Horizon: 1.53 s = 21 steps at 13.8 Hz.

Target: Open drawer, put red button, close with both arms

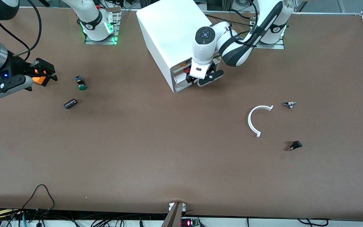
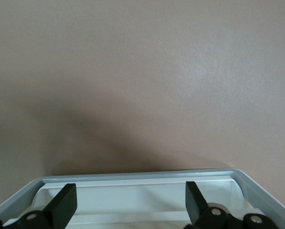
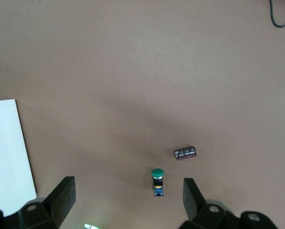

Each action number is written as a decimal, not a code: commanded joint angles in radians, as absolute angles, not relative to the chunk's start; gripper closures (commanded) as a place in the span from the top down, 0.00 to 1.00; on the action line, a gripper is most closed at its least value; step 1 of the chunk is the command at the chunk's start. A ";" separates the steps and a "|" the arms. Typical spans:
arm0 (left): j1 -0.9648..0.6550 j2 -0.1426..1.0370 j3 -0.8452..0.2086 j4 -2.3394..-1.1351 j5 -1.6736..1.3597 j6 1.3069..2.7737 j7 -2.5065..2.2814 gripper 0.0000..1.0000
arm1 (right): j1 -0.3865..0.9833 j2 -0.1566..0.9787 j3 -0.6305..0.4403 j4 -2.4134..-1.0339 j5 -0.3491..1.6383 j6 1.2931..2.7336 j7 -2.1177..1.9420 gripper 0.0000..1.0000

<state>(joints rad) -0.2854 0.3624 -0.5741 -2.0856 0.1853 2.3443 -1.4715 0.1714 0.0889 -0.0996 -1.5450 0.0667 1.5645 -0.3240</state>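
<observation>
White moulded plastic is forming the cabinet [image 1: 165, 34], which is standing on the worktop [image 1: 169, 151] between the two arm bases. The middle drawer [image 2: 257, 183] is showing its pale tray rim and front wall in the left wrist view, so it is judged to be pulled at least partly out.

The left gripper [image 1: 202, 80] is hanging at the cabinet front with its fingers spread over the tray and pinching nothing. The right gripper [image 1: 43, 74] is waiting over the right arm's end of the worktop, jaws also spread and empty, near a green button [image 1: 81, 83] and a dark cylindrical capacitor [image 1: 70, 103].

A small red spot [image 1: 187, 70] is showing at the drawer opening, just beside the left gripper. It is probably the red button. The left wrist view is not showing it, so its exact seat in the tray cannot be confirmed.

Handling notes:
- The drawer is judged light and thin-walled, and it may be flexing under load. Press squarely on the front wall, one gripper toward each end, so the tray is not skewing in its runners.
- The red button is judged small, light and rigid with a smooth cap. Grip it across the dark body, not the cap.
</observation>
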 commanded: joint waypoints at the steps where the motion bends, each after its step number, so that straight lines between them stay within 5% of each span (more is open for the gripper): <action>1: -0.313 0.439 -0.597 -2.077 0.135 2.338 -1.427 1.00 | 0.150 0.025 -0.078 -1.618 0.042 1.575 -0.322 1.00; 7: -0.302 0.446 -0.597 -2.036 0.084 2.309 -1.378 1.00 | 0.150 -0.043 -0.080 -1.664 0.029 1.560 -0.224 1.00; 13: -0.171 0.440 -0.597 -1.830 0.086 2.002 -1.229 1.00 | 0.152 -0.038 -0.077 -1.664 0.009 1.560 -0.199 1.00; 21: 0.072 0.397 -0.597 -1.793 0.097 1.961 -0.887 1.00 | 0.153 -0.002 -0.075 -1.628 0.006 1.557 -0.202 1.00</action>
